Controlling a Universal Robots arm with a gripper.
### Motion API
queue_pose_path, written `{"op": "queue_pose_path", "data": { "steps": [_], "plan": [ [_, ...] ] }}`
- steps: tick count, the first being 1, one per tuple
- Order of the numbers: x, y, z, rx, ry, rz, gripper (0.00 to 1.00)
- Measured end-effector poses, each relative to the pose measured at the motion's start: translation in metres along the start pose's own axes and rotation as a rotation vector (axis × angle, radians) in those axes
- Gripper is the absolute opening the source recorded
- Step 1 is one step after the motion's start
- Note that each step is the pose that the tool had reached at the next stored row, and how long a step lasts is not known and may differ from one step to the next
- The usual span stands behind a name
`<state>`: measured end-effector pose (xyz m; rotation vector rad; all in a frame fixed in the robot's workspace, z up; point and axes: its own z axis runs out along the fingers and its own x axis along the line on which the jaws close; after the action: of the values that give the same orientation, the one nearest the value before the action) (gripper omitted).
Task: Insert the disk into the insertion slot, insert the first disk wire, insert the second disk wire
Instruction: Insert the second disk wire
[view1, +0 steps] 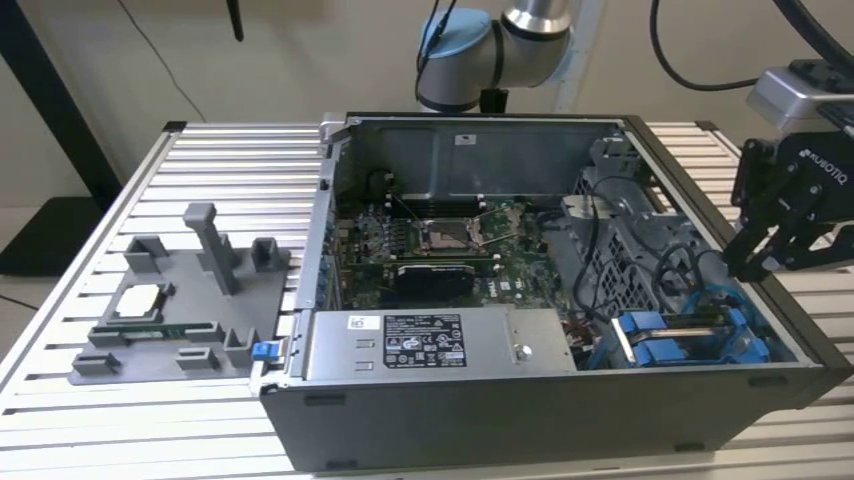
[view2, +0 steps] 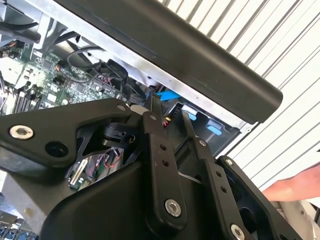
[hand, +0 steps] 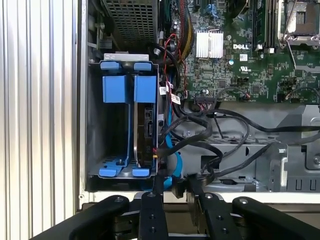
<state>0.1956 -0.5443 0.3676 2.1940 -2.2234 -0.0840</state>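
In the first wrist view the disk (hand: 145, 127) stands on edge in the insertion slot (hand: 95, 125), a grey bay with blue plastic trim; the compartment beside it is empty. A blue disk wire (hand: 169, 142) runs along the disk to a black connector by the case rim. My gripper (hand: 175, 184) has its fingers (hand: 156, 186) close on either side of that connector. In the second wrist view the blue wire (view2: 167, 93) shows just past the gripper (view2: 171, 109). In the exterior view the gripper (view1: 750, 262) hangs over the case's right rim, above the bay (view1: 681, 340).
Black cables (hand: 220, 135) loop across the case floor beside the bay. A perforated cage (hand: 130, 20) and the motherboard (hand: 225, 65) lie beyond. The grey power-supply box (view1: 427, 345) sits at the case front. A grey fixture (view1: 187, 300) stands at the exterior view's left. A hand (view2: 295, 187) rests outside the case.
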Motion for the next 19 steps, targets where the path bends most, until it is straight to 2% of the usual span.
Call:
{"op": "queue_pose_path", "data": {
  "steps": [12, 13, 19],
  "plan": [
    [0.0, 0.0002, 0.0003, 0.0, 0.0, 0.0, 1.0],
    [0.0, 0.0002, 0.0003, 0.0, 0.0, 0.0, 0.0],
    [0.0, 0.0002, 0.0003, 0.0, -0.0001, 0.0, 0.0]
  ]
}}
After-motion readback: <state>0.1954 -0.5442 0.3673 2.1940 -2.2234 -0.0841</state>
